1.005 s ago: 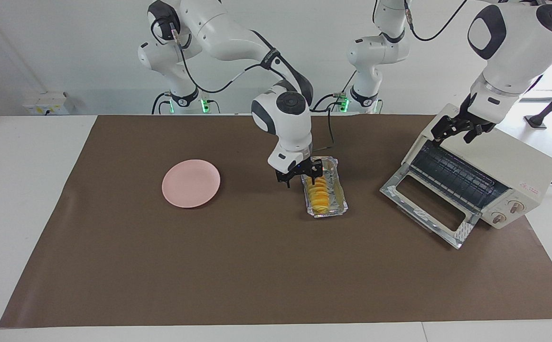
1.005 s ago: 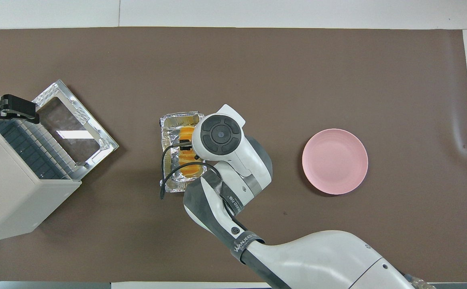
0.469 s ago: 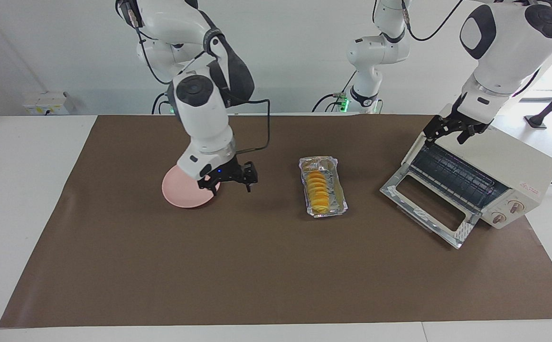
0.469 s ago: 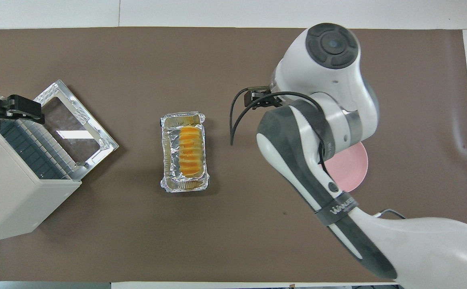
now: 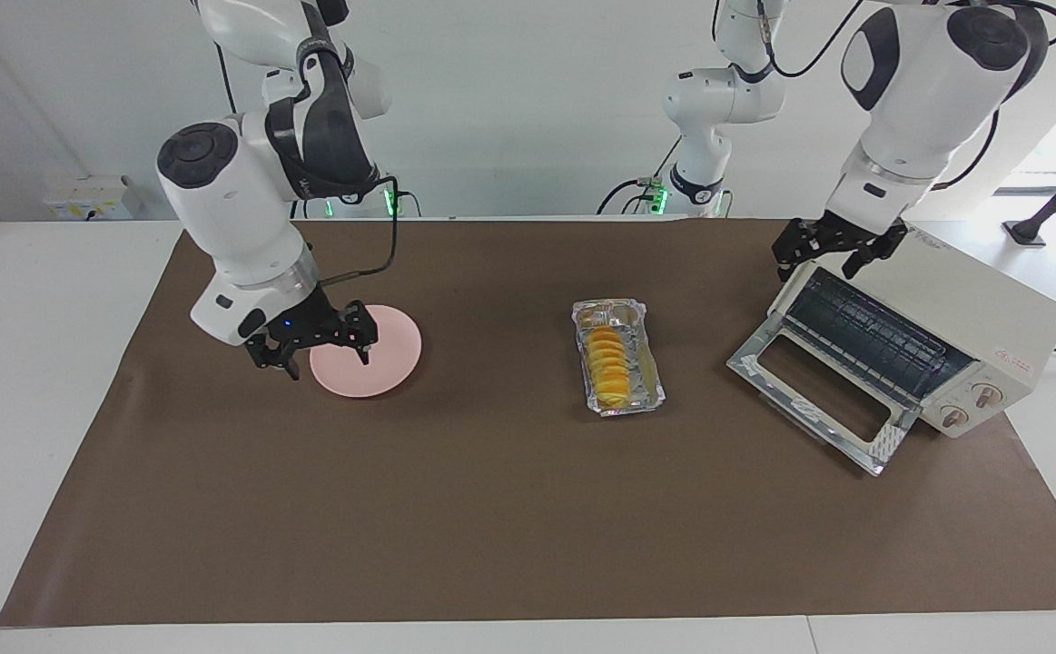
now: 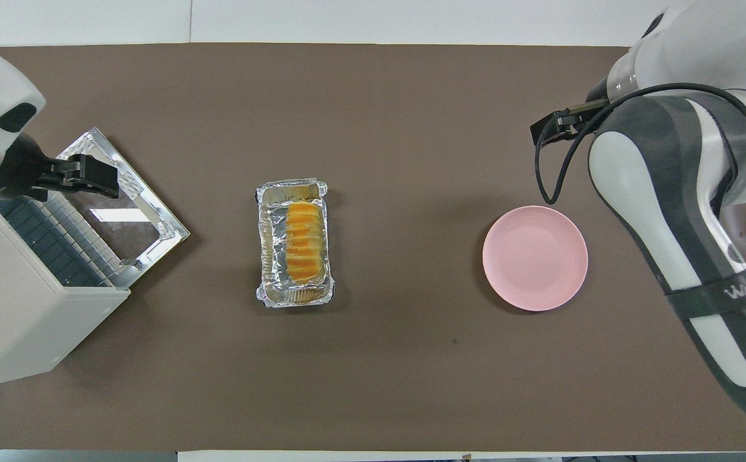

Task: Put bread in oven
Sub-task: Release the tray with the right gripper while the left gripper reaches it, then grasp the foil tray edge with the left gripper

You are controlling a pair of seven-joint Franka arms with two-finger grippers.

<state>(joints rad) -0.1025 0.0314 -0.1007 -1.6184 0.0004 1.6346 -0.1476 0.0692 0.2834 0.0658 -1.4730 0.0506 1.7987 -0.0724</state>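
Observation:
The bread [image 5: 607, 368] [image 6: 302, 242], a ridged yellow-orange loaf, lies in a silver foil tray [image 5: 650, 386] [image 6: 263, 256] in the middle of the brown mat. The cream oven [image 5: 972, 304] [image 6: 20, 321] stands toward the left arm's end. Its glass door [image 5: 818, 400] [image 6: 122, 208] is dropped open and the wire rack shows. My left gripper [image 5: 834, 252] [image 6: 88, 178] hangs open and empty over the oven's upper front edge. My right gripper [image 5: 314, 352] [image 6: 549, 128] is open and empty above the mat at the edge of the pink plate, well away from the bread.
A round pink plate [image 5: 373, 354] [image 6: 535, 258] with nothing on it lies toward the right arm's end of the mat. The right arm's forearm fills that side of the overhead view. White table borders the brown mat [image 5: 491, 509].
My right gripper has lifted off the foil tray and swung across to the pink plate, with nothing in it. The bread has stayed in the tray. My left gripper has drifted slightly along the oven's top.

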